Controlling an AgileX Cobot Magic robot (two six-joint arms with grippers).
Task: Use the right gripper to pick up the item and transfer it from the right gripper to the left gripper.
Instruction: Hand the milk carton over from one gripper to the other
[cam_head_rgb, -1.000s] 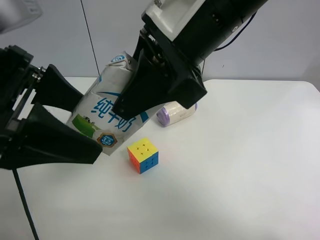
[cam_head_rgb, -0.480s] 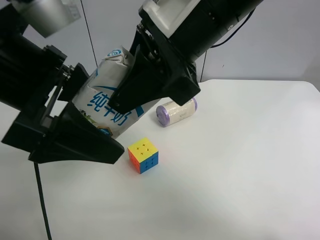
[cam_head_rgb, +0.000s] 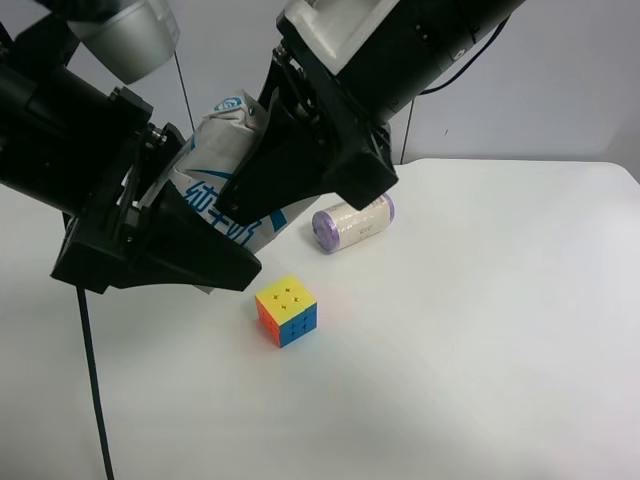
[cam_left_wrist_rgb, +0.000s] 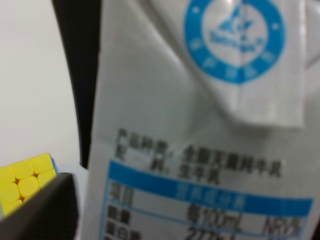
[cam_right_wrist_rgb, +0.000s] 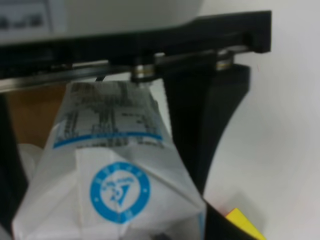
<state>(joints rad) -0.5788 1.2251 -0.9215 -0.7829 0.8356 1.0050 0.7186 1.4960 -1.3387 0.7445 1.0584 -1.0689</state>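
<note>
Here we are, and the milk carton (cam_head_rgb: 218, 185) is up off the worktop (cam_head_rgb: 480, 320), tilted, in the upper left of the high view. The right pincer (cam_head_rgb: 262, 190) reaches in from the top centre and is clamped on it, with black fingers pressed to its sides. The left pincer (cam_head_rgb: 205, 222) comes in from the left edge with its fingers spread either side of the carton. Those fingers are closing on the pack. Below, at centre frame, a colourful cube (cam_head_rgb: 286, 310) sits on the worktop. A purple-capped roll (cam_head_rgb: 352, 222) lies just above and to the right of it.
</note>
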